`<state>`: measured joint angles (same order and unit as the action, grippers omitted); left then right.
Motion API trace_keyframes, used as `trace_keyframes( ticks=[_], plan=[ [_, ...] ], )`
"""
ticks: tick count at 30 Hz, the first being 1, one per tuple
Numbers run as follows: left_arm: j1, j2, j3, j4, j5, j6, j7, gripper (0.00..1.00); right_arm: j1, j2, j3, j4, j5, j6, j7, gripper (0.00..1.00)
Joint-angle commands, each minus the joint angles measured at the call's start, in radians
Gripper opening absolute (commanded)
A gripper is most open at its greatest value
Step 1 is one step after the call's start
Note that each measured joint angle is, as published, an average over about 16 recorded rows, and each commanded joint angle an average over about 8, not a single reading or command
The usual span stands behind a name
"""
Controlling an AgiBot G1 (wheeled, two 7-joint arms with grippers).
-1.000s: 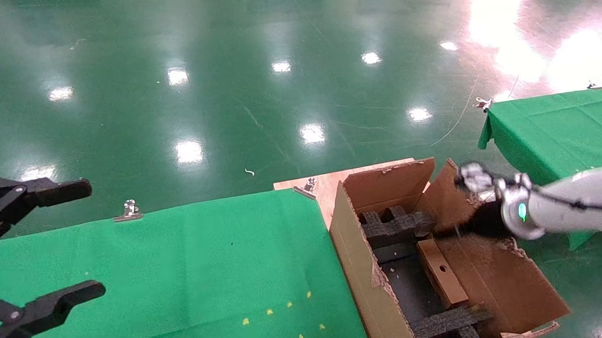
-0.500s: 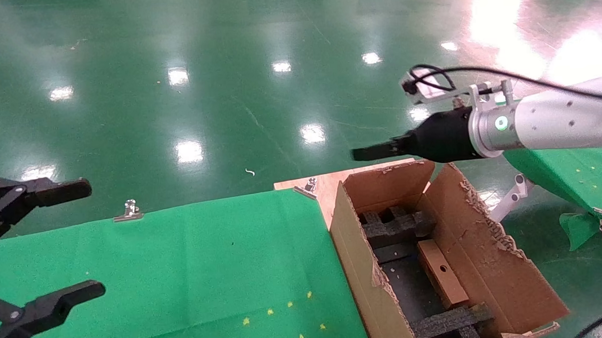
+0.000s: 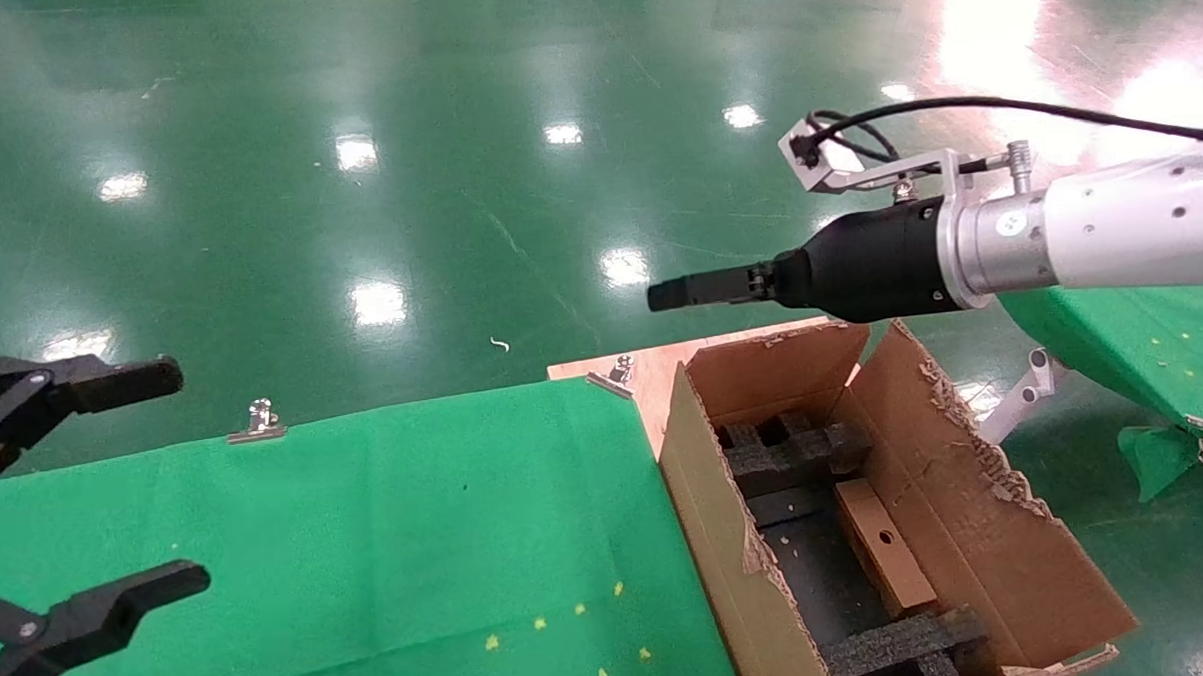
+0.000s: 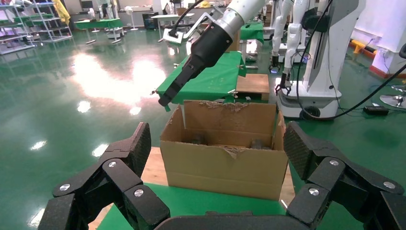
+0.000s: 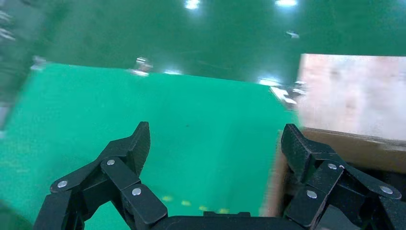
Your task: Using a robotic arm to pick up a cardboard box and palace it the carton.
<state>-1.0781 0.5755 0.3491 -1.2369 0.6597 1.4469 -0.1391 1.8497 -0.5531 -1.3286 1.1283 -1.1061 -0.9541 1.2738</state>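
The left gripper (image 3: 116, 485) is parked high at the near left over the green cloth (image 3: 369, 546), fingers spread wide and holding nothing. To its right, beyond the edge of the cloth, stands the carton (image 3: 708, 534) with its ragged flaps folded out. Inside, between the two black foam inserts (image 3: 796, 451), lies the cardboard box (image 3: 884, 548) — punched hole facing up, leaning against the carton's right-hand wall. Farther off and slightly lower, the right gripper (image 3: 660, 296) hangs in the air above the carton's far end, well clear of the box, and points left across the green floor (image 3: 356, 186). Its wrist view shows the pincer (image 5: 215, 143) wide apart and empty — cloth below it, the carton's rim at one side.
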Motion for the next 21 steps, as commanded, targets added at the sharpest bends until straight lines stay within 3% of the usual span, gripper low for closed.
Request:
trace_keyframes(
  ticks=[1, 21],
  plan=[
    [0.000, 0.000, 0.000, 0.000, 0.000, 0.000, 0.000, 1.00, -0.009, -0.001, 0.011, 0.002, 0.003, -0.006, -0.012, 1.00],
    [0.000, 0.000, 0.000, 0.000, 0.000, 0.000, 0.000, 1.00, -0.278, -0.021, 0.376, 0.056, 0.134, -0.194, -0.390, 1.00]
  ],
)
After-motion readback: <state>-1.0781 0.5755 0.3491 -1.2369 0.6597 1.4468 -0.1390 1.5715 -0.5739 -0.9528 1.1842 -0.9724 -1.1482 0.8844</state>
